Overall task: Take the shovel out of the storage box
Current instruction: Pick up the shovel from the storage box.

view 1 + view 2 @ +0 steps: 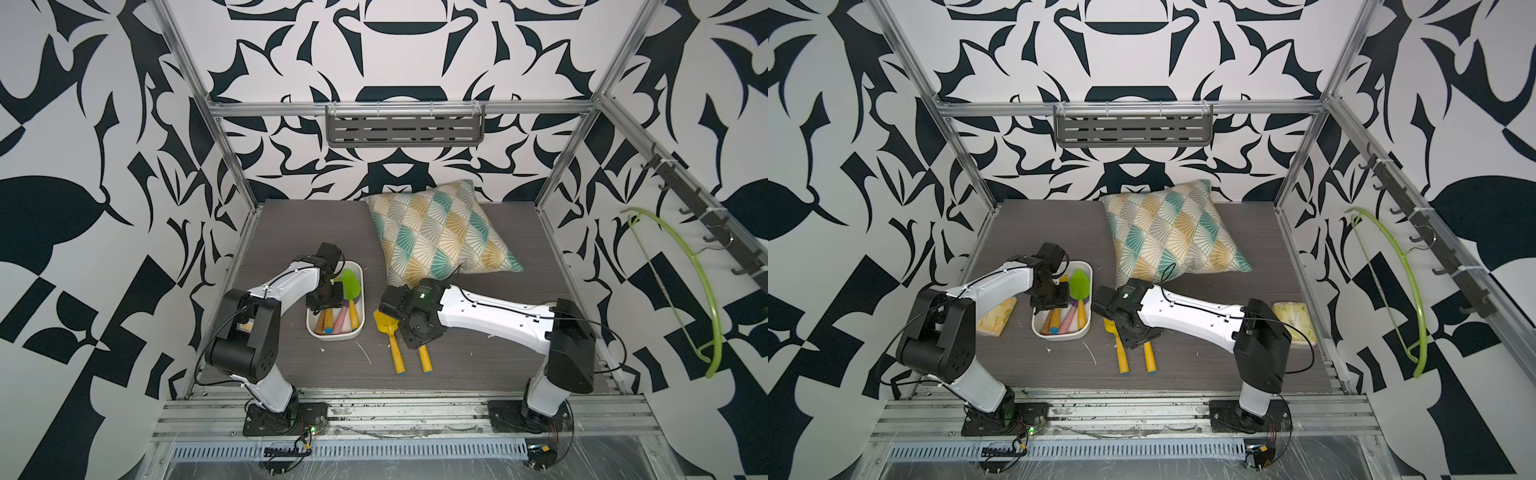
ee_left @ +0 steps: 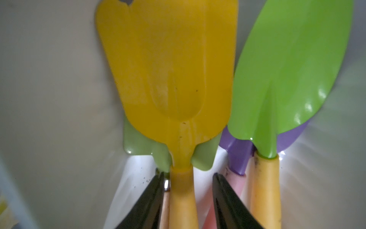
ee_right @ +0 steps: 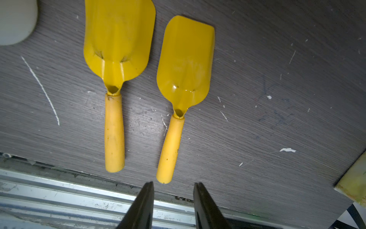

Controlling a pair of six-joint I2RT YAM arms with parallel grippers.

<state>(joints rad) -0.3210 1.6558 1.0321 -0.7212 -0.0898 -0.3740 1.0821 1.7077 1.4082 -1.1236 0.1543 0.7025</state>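
The shovel (image 2: 170, 69), yellow, lies topmost in the box (image 1: 332, 334), blade toward the box's far end, over a green shovel (image 2: 287, 69) and a purple one (image 2: 237, 154). The box sits near the table's (image 1: 291, 232) left edge, in the front half. The left gripper (image 2: 188, 176) reaches into it; its fingers straddle the handle just below the blade's neck, drawn in narrow, one close against it, a gap showing by the other, so not clamped. The shovel looks light and stiff. Its glossy blade is likely slippery and the matte handle the better hold; gripped that near the neck it should hang fairly level. The tools beneath may shift as it lifts. The right gripper (image 3: 174, 183) hangs part open and empty over the front edge, by the handles of two more yellow shovels (image 3: 116, 45) lying on the table. The table is dark grey wood-grain, scratched and flecked white. A pillow (image 1: 440, 228) lies at its back edge. The walls are black-and-white patterned, with a green hanger (image 1: 685, 291) on the right one.
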